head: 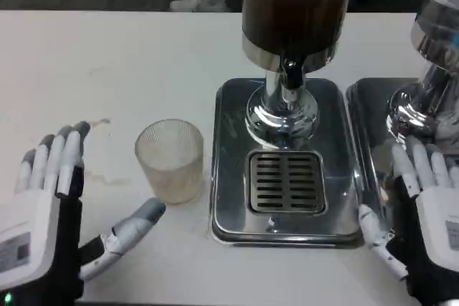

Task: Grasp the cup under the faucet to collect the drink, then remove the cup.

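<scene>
While the cup (170, 160) stands empty on the worktop (107, 69) at nine o'clock of the drip tray (229, 177), your left hand (50, 206) waits beside it, fingers spread; grasping, filling and removal all remain.

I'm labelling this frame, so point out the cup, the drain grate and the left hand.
cup (170, 159), head view, on its ribbed side wall.
drain grate (287, 182), head view, middle of the slotted grille.
left hand (44, 209), head view, on its white back.
</scene>
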